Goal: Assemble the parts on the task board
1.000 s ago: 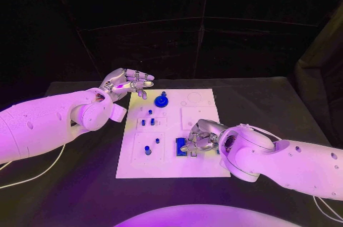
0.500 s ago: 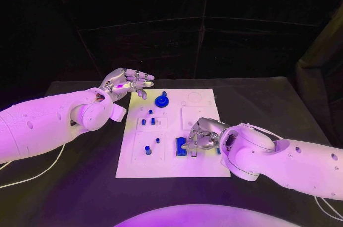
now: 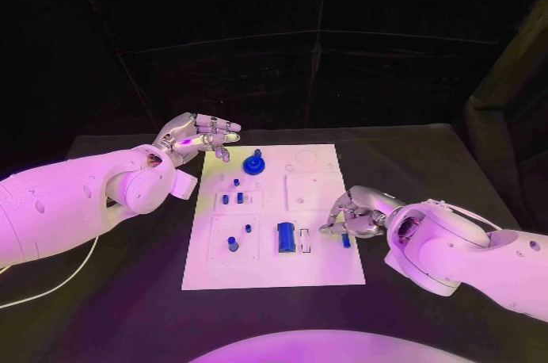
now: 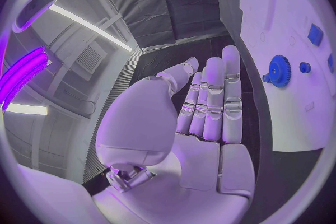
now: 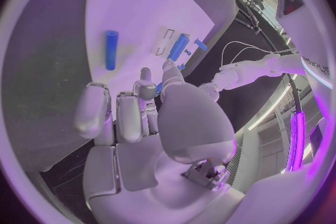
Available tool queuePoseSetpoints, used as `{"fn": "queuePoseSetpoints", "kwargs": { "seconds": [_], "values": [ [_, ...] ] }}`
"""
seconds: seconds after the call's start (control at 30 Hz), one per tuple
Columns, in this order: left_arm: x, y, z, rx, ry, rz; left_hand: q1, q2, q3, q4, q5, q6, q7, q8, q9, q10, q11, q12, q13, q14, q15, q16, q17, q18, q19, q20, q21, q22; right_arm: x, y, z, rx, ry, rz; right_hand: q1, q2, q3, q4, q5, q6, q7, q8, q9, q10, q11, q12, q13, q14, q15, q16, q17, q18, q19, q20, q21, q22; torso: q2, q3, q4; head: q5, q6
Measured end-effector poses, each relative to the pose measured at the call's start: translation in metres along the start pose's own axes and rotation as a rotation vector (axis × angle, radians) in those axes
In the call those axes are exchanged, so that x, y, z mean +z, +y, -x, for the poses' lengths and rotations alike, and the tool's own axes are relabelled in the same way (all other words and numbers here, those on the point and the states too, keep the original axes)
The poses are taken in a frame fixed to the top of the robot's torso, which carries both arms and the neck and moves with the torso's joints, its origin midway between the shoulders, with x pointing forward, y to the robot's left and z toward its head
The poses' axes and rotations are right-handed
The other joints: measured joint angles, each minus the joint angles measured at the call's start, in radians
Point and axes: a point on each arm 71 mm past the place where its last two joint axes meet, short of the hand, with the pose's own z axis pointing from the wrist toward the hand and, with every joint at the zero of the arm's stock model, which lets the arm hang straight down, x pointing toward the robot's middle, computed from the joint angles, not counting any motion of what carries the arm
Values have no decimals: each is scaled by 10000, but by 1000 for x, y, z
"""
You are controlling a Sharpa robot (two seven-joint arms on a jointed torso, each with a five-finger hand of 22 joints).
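Observation:
The white task board (image 3: 268,268) lies in the middle of the table. On it are a blue gear (image 3: 253,165), several small blue pegs (image 3: 225,198) and an upright blue block (image 3: 286,237) beside a bare slot outline (image 3: 305,240). A small blue cylinder (image 3: 345,240) lies near the board's right edge. My right hand (image 3: 354,218) hovers just beyond it with loosely bent fingers and holds nothing. In the right wrist view the cylinder (image 5: 111,49) lies apart from that hand (image 5: 140,117). My left hand (image 3: 200,135) hangs by the board's far left corner, its fingers (image 4: 210,95) straight and holding nothing.
The black table (image 3: 423,157) runs out around the board on all sides, with a dark curtain behind it. A white cable (image 3: 46,288) trails on the table at the left. My left forearm (image 3: 80,196) lies along the board's left side.
My right hand has drawn back to the right, off the blue block, to the board's right edge. The small blue cylinder now lies near that edge. The left hand has stayed put.

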Motion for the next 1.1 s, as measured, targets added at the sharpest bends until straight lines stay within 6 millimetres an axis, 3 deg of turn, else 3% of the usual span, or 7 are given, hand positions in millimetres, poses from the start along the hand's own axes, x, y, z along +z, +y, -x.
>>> {"fn": "queuePoseSetpoints", "kwargs": {
  "seconds": [0.13, 0.4, 0.97, 1.1],
  "values": [
    [-1, 0, 0, -3, -3, 2, 0, 0, 0, 0, 0, 0, 0, 0, 0, 0, 0, 0, 0, 0, 0, 0, 0, 0, 0, 0, 0, 0, -8, -20, 10, -54, -164, -373, -2, -2, -54, -54, 188, -35, 35, -229, -88, -37, 37, -50, -23, -19, 19, 0, -3, 0, 3, 3, 0, 0, 0, -4, -1, -66, 22],
    [-2, 0, 1, -5, -7, 0, 0, 0, 0, 0, 0, 0, 0, 0, 0, 0, 0, 0, 1, 0, 0, 0, 1, 0, 0, 0, 0, 0, -8, -30, 11, -607, 67, -601, -218, 73, -375, 103, 150, 334, 3, -381, -103, -37, 36, -232, -167, -18, 19, -118, -189, 0, -3, 73, 0, -108, 15, 9, -12, -208, 59],
    [-2, 0, 2, -1, -24, 2, 0, 0, 0, 0, 0, -37, -37, 0, 0, 0, 0, 0, 2, 0, 0, 40, -12, 0, 0, 0, 0, -7, 7, -25, 3, -1933, 391, -896, -291, 71, -539, 38, 128, 481, -58, -381, -54, -38, 35, -232, -161, -18, 19, -155, -224, 0, -3, 73, -39, -155, 17, 7, 24, -243, 45],
    [-3, 0, 2, 2, -36, 5, 0, 0, 0, 0, 0, -37, -37, 0, 0, 0, 0, 0, 3, 0, 0, 40, -12, 0, 0, 0, 0, -7, 9, -22, 1, -2221, 359, -872, -193, -27, -591, -14, 128, 481, -58, -380, -34, -37, 35, -272, -165, -18, 19, -155, -224, 0, -3, 73, -70, -165, 18, 6, 25, -227, 39]
  ]
}}
